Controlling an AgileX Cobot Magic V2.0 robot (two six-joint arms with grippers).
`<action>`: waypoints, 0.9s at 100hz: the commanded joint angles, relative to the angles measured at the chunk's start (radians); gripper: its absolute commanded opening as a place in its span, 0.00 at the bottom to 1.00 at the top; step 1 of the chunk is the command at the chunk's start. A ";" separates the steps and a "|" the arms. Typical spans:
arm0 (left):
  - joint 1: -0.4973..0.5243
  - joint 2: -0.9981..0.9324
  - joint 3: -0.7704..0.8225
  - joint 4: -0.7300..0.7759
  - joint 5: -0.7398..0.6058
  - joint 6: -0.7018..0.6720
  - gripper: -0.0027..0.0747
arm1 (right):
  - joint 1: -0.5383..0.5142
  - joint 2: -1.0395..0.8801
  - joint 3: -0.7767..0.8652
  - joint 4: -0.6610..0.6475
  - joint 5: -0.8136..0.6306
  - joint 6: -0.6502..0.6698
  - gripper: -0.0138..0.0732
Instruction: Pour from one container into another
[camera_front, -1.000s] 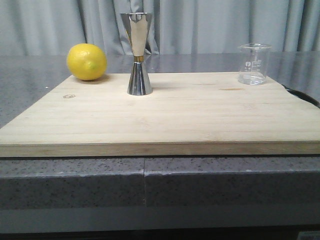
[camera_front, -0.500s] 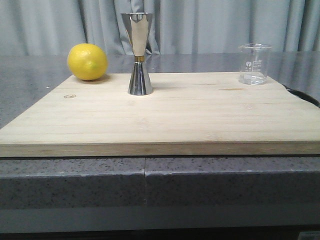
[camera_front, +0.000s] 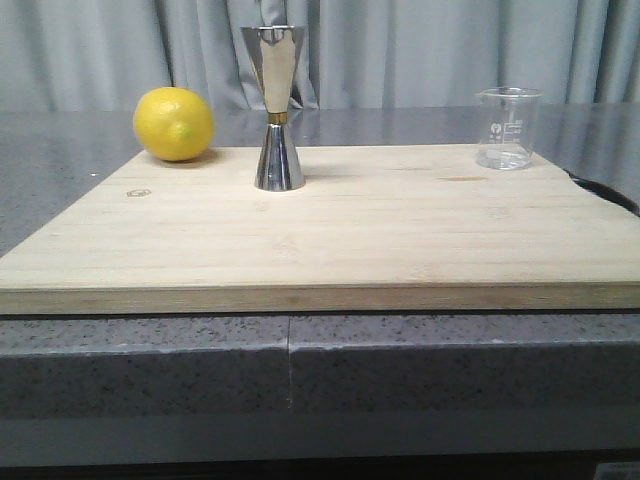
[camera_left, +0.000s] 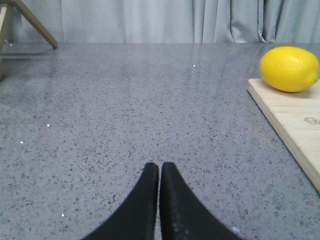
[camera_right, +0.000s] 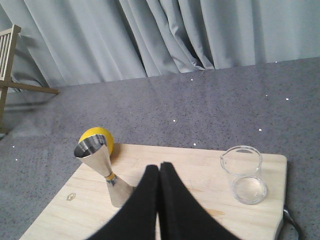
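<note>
Nothing on the wooden board (camera_front: 330, 235) has moved since a second ago. Both the left gripper (camera_left: 159, 167) and the right gripper (camera_right: 159, 167) have jaws pressed together, holding nothing. Standing at the board's far right corner is the glass beaker (camera_front: 508, 128), well apart from the tall steel jigger (camera_front: 277, 108) near the lemon (camera_front: 174, 123). That jigger looks tippy; a bump could knock it over, and slippery glass could slide from the fingers.

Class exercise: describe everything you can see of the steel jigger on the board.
The jigger is shiny steel, two cones joined at a narrow waist with a thin gold band. It stands upright on the wooden board, near its far edge, wide mouth up. The lemon sits apart to its left, the glass beaker far right. Nothing grips it.
</note>
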 joint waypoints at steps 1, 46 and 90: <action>0.004 -0.029 0.051 0.003 -0.202 -0.007 0.01 | -0.006 -0.005 -0.026 -0.023 0.035 0.002 0.08; -0.043 -0.029 0.110 0.002 -0.272 0.061 0.01 | -0.006 -0.005 -0.026 -0.023 0.044 0.002 0.08; -0.043 -0.029 0.110 0.002 -0.270 0.061 0.01 | -0.006 -0.005 -0.026 -0.023 0.044 0.002 0.08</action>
